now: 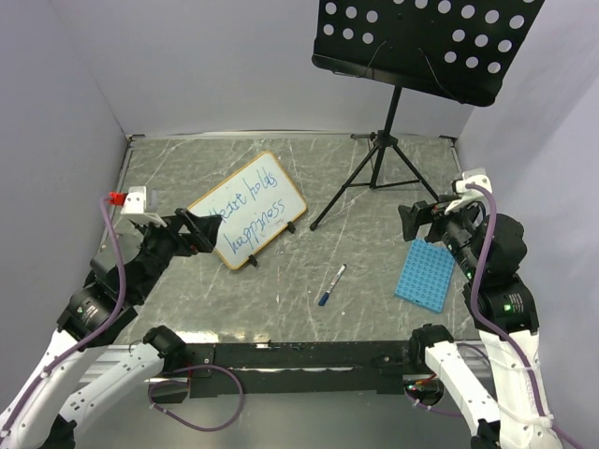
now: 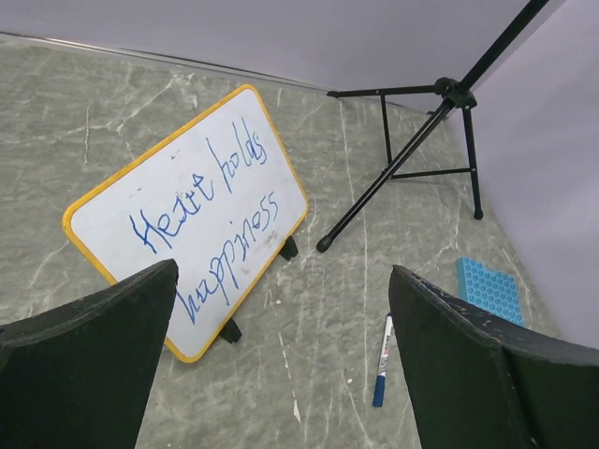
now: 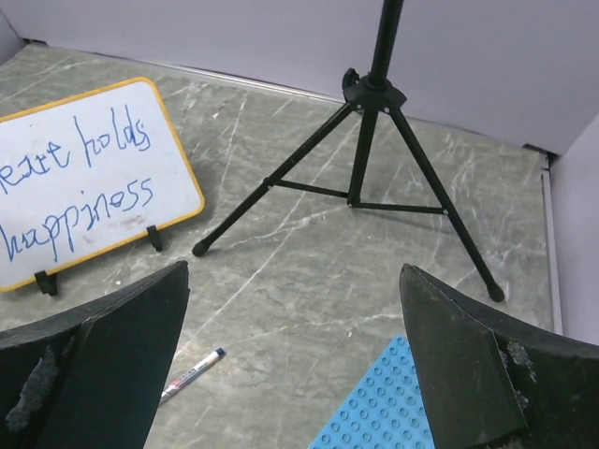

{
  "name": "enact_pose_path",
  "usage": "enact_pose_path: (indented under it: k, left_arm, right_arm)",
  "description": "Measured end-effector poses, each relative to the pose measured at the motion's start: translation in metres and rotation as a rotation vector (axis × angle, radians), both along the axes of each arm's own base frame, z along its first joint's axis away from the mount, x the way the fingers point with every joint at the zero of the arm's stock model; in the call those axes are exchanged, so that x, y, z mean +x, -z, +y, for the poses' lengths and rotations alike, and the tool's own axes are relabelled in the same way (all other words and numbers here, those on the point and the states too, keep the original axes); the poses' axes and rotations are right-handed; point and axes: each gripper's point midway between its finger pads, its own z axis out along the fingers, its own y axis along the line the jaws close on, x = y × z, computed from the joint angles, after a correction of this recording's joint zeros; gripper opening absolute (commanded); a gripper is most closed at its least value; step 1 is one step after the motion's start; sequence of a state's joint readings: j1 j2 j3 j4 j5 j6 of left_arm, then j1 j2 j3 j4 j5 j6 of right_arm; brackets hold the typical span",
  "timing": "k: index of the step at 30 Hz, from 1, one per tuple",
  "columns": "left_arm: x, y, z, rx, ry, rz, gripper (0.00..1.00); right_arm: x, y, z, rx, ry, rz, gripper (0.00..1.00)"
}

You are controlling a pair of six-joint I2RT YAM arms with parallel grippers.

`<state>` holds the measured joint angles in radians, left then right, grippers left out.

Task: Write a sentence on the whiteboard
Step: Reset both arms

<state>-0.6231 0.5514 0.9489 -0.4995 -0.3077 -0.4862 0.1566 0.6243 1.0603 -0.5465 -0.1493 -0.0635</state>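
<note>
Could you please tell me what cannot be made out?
Right wrist: start of the sentence, cut off by the left edge; end of the marker, behind a finger.
Left wrist: lower-left edge of the whiteboard, behind a finger.
Top external: top of the music-stand panel, past the edge.

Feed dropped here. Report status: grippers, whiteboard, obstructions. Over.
Left gripper open, empty. Right gripper open, empty. Whiteboard on its feet, sentence written in blue. Marker lying loose between arms; nothing blocking.
</note>
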Motion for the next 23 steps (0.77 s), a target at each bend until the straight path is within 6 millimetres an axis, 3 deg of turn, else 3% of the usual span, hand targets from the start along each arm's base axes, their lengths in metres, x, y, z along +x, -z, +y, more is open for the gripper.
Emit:
enact_pose_path:
  k: [11, 17, 23]
  left_arm:
    - [-0.009, -0.010, 0.008, -0.029, -0.007, -0.040, 0.97]
    - [-0.004, -0.002, 0.006, -0.013, -0.013, -0.020, 0.97]
    - [0.000, 0.011, 0.005, 0.005, -0.026, 0.003, 0.97]
  right_arm:
    - [-0.005, 0.003, -0.002, 0.025, 0.014, -0.002, 1.00]
    - [-0.001, 0.022, -0.003, 0.015, 0.022, 0.035, 1.00]
    - [0.002, 0.028, -0.003, 0.011, 0.028, 0.040, 1.00]
